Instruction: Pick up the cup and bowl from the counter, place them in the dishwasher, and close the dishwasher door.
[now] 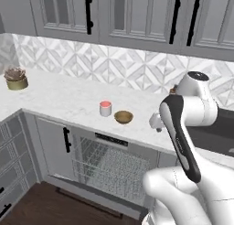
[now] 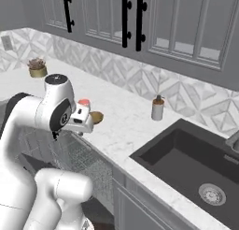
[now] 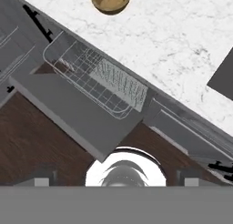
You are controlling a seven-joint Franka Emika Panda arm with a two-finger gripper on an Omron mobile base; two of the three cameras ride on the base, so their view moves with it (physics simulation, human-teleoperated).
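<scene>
one cup (image 1: pixel 105 108), one bowl (image 1: pixel 123 116), one soap bottle (image 2: pixel 158 108), one potted plant (image 1: pixel 16 78).

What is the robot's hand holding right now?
Nothing. The cup and the bowl both sit on the counter, away from the gripper.

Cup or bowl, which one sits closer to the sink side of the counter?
The bowl: shallow, golden-brown, beside the cup on the sink side. The cup is white with a salmon-red top, toward the plant pot.

The arm bends at its elbow, wrist forward — the gripper (image 2: pixel 85 127) points downward, its jaw state unclear.
</scene>
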